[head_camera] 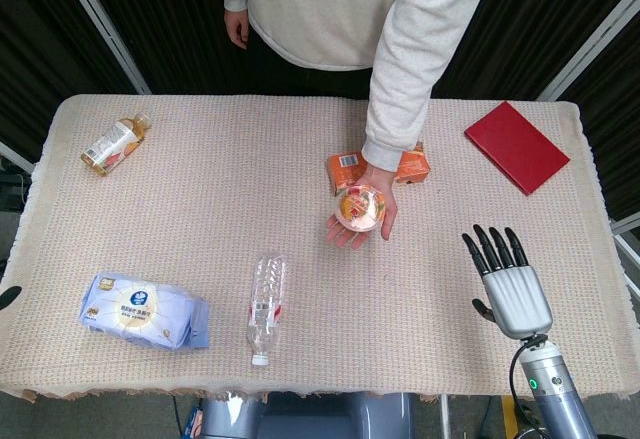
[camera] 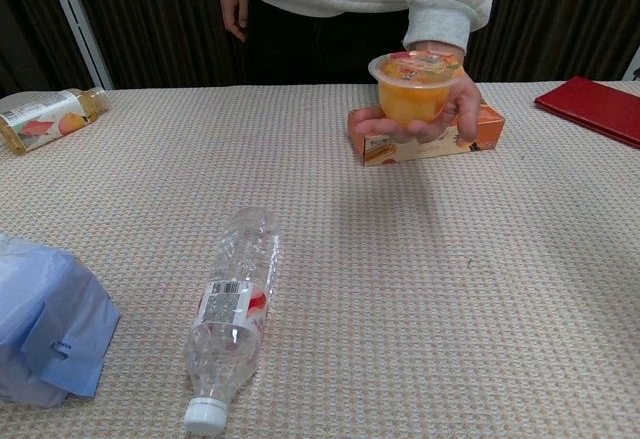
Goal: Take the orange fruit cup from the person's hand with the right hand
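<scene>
A person's hand point(head_camera: 366, 214) holds out the orange fruit cup point(camera: 415, 86) above the table point(head_camera: 300, 169), well apart from the robot's right hand point(head_camera: 507, 282), its fingers straight, slightly spread and empty.

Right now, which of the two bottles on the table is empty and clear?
The clear bottle lying near the front edge, white cap toward the robot. The other, the juice bottle at the far left corner, holds amber drink.

Fruit cup point(head_camera: 359, 207) on person's hand point(head_camera: 366, 221) — right hand point(head_camera: 509, 284) apart, right of it
</scene>
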